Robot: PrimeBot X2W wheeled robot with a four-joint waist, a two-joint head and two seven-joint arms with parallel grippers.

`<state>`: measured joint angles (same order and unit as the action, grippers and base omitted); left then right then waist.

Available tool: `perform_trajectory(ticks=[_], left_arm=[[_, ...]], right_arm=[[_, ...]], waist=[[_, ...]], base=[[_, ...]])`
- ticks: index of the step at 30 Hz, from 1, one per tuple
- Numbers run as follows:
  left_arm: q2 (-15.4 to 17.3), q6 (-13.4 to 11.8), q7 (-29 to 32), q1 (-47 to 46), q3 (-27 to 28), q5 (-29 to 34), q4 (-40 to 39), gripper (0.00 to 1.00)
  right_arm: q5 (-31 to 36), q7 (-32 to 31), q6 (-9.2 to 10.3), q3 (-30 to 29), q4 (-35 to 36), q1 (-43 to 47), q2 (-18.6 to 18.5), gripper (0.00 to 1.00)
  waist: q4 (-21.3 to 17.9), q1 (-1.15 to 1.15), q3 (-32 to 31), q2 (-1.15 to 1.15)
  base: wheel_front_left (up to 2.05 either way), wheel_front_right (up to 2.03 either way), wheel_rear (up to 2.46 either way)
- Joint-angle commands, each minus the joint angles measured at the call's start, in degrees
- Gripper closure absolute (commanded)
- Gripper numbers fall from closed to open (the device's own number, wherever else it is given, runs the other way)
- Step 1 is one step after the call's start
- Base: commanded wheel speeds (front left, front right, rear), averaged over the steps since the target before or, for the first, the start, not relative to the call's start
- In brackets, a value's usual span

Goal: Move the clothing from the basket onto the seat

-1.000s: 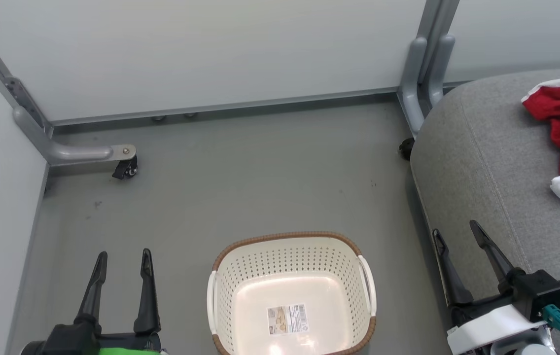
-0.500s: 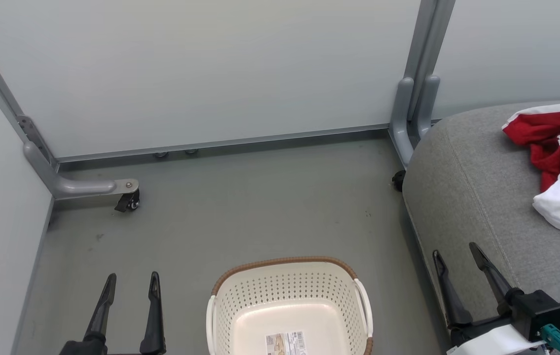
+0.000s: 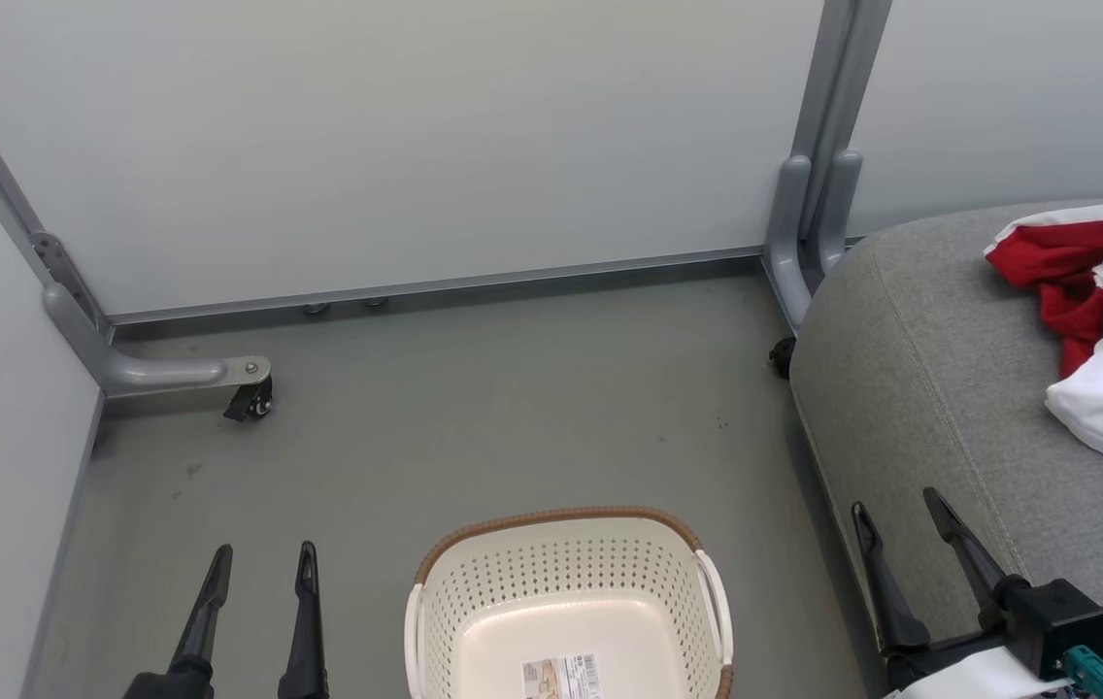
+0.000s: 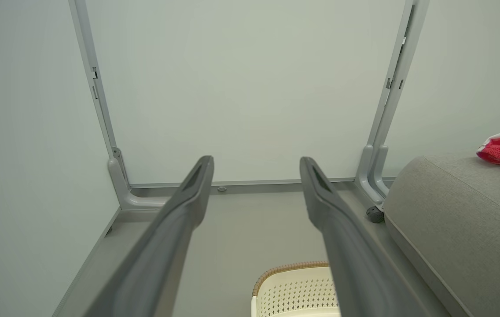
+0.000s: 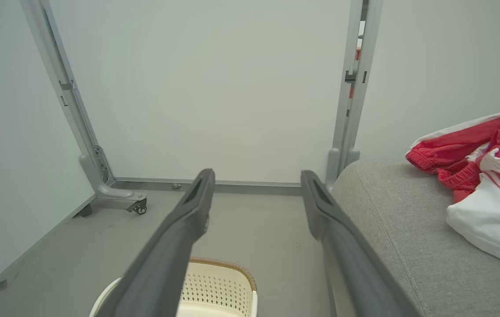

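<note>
Left gripper (image 3: 265,549) spread, holding nothing | right gripper (image 3: 893,500) spread, holding nothing, by seat (image 3: 911,388) corner | clothing (image 3: 1086,282) heaped on seat, far right | basket (image 3: 561,515) on floor (image 3: 513,408) between grippers | wheeled panel feet (image 3: 163,371) beyond, well apart

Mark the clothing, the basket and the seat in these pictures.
clothing (image 3: 1061,254), head view, on a red fold near its left end.
basket (image 3: 561,575), head view, on the perforated far wall.
seat (image 3: 891,388), head view, on bare grey fabric near its left edge.
</note>
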<state>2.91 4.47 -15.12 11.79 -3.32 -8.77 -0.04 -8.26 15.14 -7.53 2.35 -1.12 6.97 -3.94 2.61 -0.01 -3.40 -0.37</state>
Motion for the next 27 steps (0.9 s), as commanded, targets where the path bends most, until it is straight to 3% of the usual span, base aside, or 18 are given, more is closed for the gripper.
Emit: perform_trajectory(ticks=[1, 2, 3, 7, 27], left_arm=[[-0.01, 0.13, -0.03, 0.36, 0.1, 0.81, -0.03, 0.0], [-0.02, 0.32, -0.02, 0.28, -0.03, 1.13, 0.07, 0.0], [-0.01, 0.13, 0.0, 0.0, -0.18, 0.73, 0.26, 1.0], [-0.03, 0.15, 0.13, -0.02, -0.46, -0.4, 1.89, 1.0], [1.22, 0.79, 4.42, -4.81, 0.71, -22.97, 4.91, 1.0]], right_arm=[[0.32, 0.0, 0.08, 0.0, -0.15, 0.7, -0.19, 0.0], [0.37, 0.0, 0.08, 0.03, -0.15, 0.73, -0.18, 0.0], [0.04, 0.0, 0.0, 0.1, -0.24, 0.06, -0.01, 1.0], [-1.18, -0.15, 0.0, 0.28, -1.75, 0.36, 0.24, 1.0], [-23.49, -4.6, 0.01, -0.78, -4.56, -3.3, -0.63, 1.0]], waist=[[-0.06, 0.01, 0.1, 0.37], [-0.08, 0.01, 0.15, 0.37], [-0.08, 0.01, 0.14, 0.0], [-0.1, 0.01, 0.17, 0.0], [-0.5, 0.01, 0.7, 0.06]], base=[[0.0, 0.0, 0.0], [0.0, 0.0, 0.0], [0.0, 0.0, 0.0], [0.0, 0.0, 0.0], [0.0, 0.0, 0.0]])
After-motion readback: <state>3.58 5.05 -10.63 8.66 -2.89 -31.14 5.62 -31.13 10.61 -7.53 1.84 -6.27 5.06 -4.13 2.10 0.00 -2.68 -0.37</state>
